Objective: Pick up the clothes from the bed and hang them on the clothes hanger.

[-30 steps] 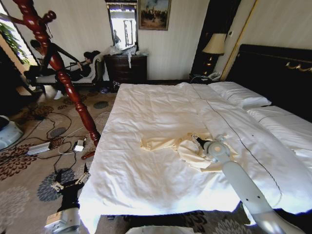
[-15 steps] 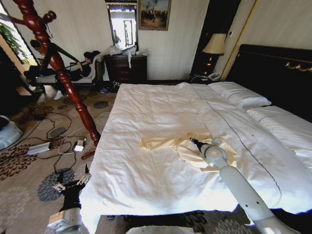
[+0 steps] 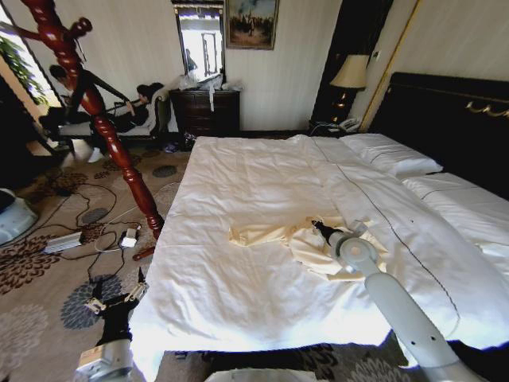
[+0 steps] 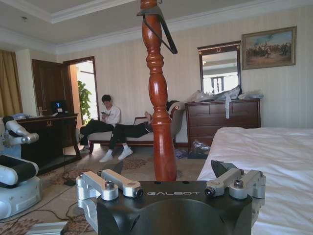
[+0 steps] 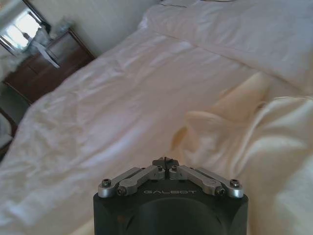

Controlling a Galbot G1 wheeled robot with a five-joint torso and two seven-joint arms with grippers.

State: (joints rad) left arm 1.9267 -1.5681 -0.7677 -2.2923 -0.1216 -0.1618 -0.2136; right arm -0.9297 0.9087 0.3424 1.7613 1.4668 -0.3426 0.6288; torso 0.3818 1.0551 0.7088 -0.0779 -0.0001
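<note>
I have the right gripper (image 3: 320, 229) out over the bed (image 3: 238, 183), its tip just above the clothes (image 3: 306, 243), which lie crumpled near the foot half of the white duvet, one sleeve stretched toward the robot's left. From the right wrist camera I see that gripper (image 5: 166, 162) with its fingers drawn together at the tip, nothing between them, and the cream fabric (image 5: 239, 132) bunched right beyond, a folded edge standing up from the sheet (image 5: 122, 103).

The left gripper (image 3: 118, 298) hangs low beside the bed's foot corner, above the patterned carpet (image 3: 48, 263). In its own wrist view the jaws are spread wide (linkages splayed to either side), and the gripper (image 4: 171, 188) faces a turned red wooden post (image 4: 159, 98) standing just past it. The clothes hanger (image 4: 159, 27) is hooked up high on that post, one dark arm slanting down.

In the head view the same post (image 3: 103, 131) leans across the upper left, well apart from the garment. A dark dresser (image 3: 205, 111) stands against the far wall under a mirror (image 3: 200, 40).
</note>
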